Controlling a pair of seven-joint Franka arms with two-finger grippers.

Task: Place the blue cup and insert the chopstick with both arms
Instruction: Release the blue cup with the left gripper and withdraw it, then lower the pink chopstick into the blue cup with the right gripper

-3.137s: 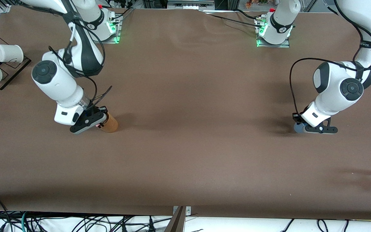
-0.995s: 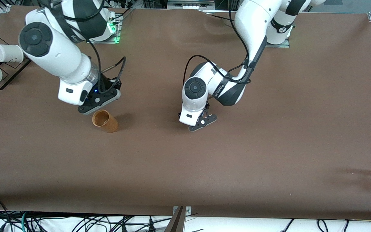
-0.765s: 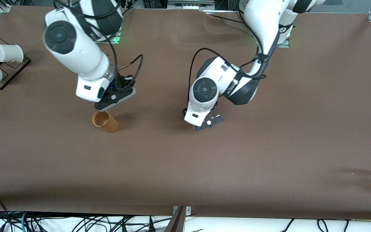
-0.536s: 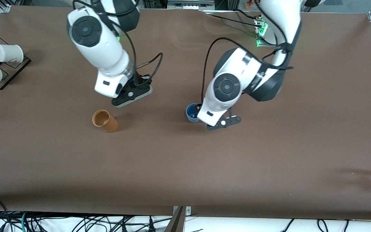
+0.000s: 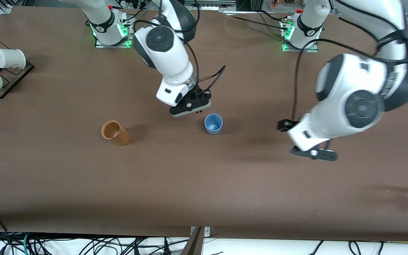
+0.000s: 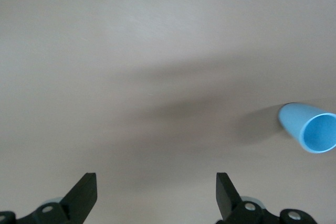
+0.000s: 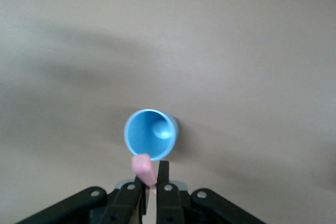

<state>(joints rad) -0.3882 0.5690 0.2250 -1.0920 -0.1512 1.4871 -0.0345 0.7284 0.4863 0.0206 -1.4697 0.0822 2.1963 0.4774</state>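
Now right gripper fingers pinching chopstick above blue cup, left gripper fingers spread, well apart.

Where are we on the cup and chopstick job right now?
Done: the small light-blue cup stands upright mid-table, and the open left claw is clear of it. In hand: the right claw, beside the cup, grips the thin pink chopstick. Left: dropping it into the cup.
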